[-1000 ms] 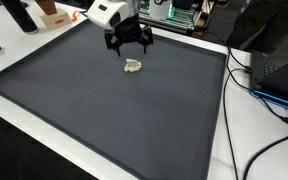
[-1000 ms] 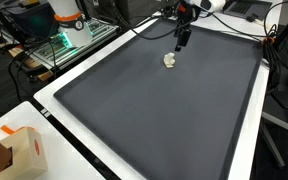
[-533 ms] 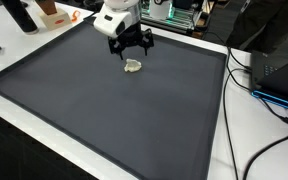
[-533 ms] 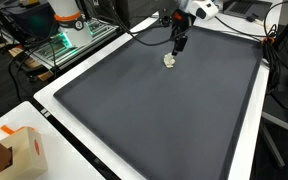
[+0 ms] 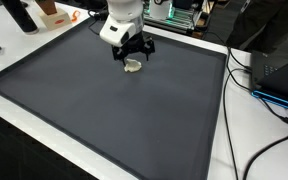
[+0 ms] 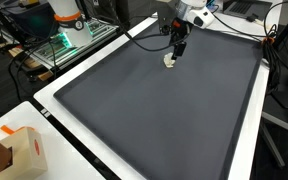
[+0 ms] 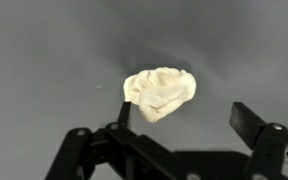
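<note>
A small crumpled cream-white lump (image 5: 133,66) (image 6: 169,61) lies on the dark grey mat (image 5: 104,110) (image 6: 154,110) toward its far side. My gripper (image 5: 133,55) (image 6: 177,47) hangs just above the lump, jaws spread wide with nothing between them. In the wrist view the lump (image 7: 161,92) sits on the mat just ahead of the gripper (image 7: 184,115). One black fingertip (image 7: 123,112) shows right by the lump's edge. The other fingertip (image 7: 246,118) stands well apart from it.
The mat lies on a white table (image 5: 219,150) (image 6: 49,100). Black cables (image 5: 259,100) and dark equipment (image 5: 284,70) lie past one edge. An orange-and-white box (image 6: 19,150) stands at a near corner, and a rack with green lights (image 6: 69,40) stands behind the mat.
The gripper has come down and shifted over the lump, so it now hangs closer above it. Its jaws stay wide. The lump has not moved.
</note>
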`<state>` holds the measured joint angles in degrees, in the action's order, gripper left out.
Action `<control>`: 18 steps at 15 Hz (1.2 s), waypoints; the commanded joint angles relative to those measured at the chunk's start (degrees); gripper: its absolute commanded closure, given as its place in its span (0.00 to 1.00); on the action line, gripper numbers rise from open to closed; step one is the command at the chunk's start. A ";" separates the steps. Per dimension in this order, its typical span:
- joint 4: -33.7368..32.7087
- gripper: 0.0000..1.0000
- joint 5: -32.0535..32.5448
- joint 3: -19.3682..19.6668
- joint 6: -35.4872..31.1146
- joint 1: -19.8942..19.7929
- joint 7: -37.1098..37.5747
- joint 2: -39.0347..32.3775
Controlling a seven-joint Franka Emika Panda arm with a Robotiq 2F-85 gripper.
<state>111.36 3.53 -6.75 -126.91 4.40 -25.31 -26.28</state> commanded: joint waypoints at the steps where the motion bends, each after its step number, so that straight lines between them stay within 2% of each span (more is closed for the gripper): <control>1: 1.03 0.00 0.93 -0.72 -1.61 -0.98 -1.31 -0.58; 14: 1.37 0.01 2.31 -0.53 -1.56 -1.52 -3.13 -0.91; 16: 1.44 0.14 2.24 -0.79 -1.83 -1.65 -3.72 -0.99; 17: 1.44 0.30 2.33 -0.81 -1.86 -1.62 -3.92 -1.06; 18: 1.46 0.40 2.22 -0.87 -1.92 -1.67 -4.23 -1.10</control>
<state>111.43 4.81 -6.75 -127.01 3.71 -28.33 -27.42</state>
